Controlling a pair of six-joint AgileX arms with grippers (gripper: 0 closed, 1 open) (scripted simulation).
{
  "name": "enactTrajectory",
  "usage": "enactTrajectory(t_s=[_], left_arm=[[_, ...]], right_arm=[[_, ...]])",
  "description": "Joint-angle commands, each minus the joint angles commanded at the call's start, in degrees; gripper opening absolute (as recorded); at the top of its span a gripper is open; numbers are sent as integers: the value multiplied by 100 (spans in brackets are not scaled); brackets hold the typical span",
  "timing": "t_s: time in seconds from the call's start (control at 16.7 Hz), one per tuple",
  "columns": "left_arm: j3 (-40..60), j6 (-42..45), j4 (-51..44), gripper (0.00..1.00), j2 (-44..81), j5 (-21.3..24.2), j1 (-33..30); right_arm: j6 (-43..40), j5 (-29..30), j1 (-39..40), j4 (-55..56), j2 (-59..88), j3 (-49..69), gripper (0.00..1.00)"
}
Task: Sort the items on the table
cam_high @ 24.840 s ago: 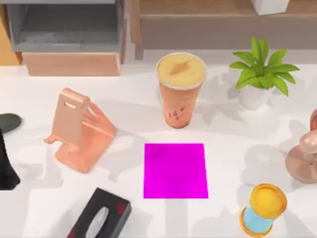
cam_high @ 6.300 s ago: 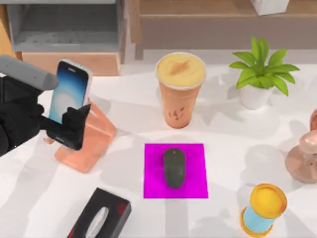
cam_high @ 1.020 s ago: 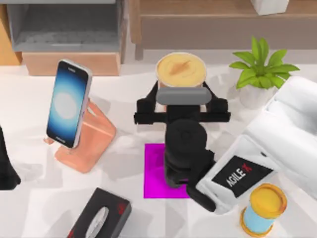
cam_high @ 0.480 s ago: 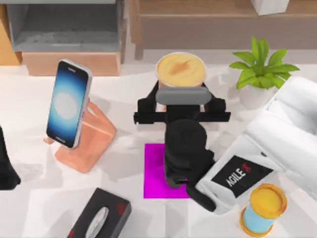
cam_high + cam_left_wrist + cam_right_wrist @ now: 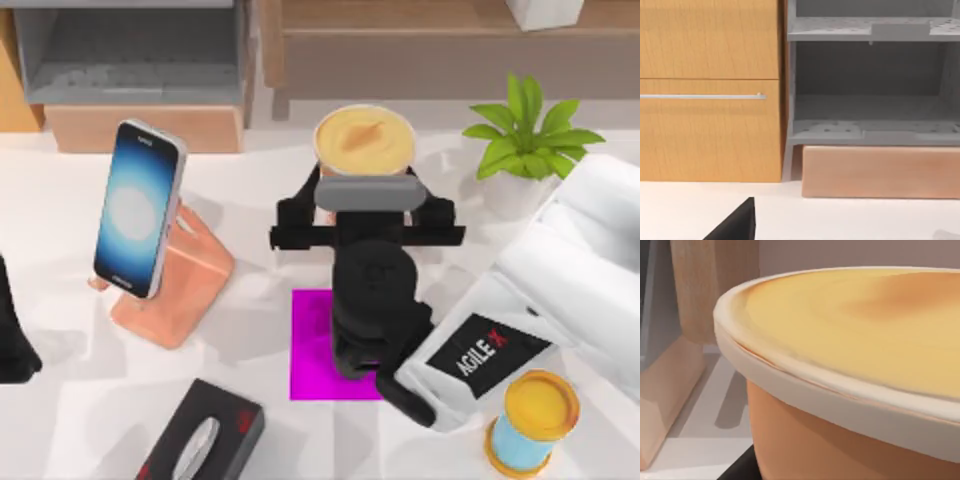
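**Right gripper closed around the coffee cup**

At the table's (image 5: 60,420) far left edge the left arm is parked; whether its jaws are open or closed cannot be told. The smartphone (image 5: 138,208) is propped upright on the copper stand (image 5: 185,290), with open white tabletop between it and the magenta mat (image 5: 312,345). At centre the right gripper (image 5: 366,200) is closed on both sides of the coffee cup (image 5: 364,140), its fingers against it. The mouse is hidden under the arm. The plant (image 5: 530,140) stands near, to the right.
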Motion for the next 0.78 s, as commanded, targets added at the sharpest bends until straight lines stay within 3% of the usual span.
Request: enactTrajectory(t_s=[0.78], left_arm=[[0, 0, 0, 100, 0, 0, 0]], right_arm=[[20, -18, -33, -151, -229, 1, 0]])
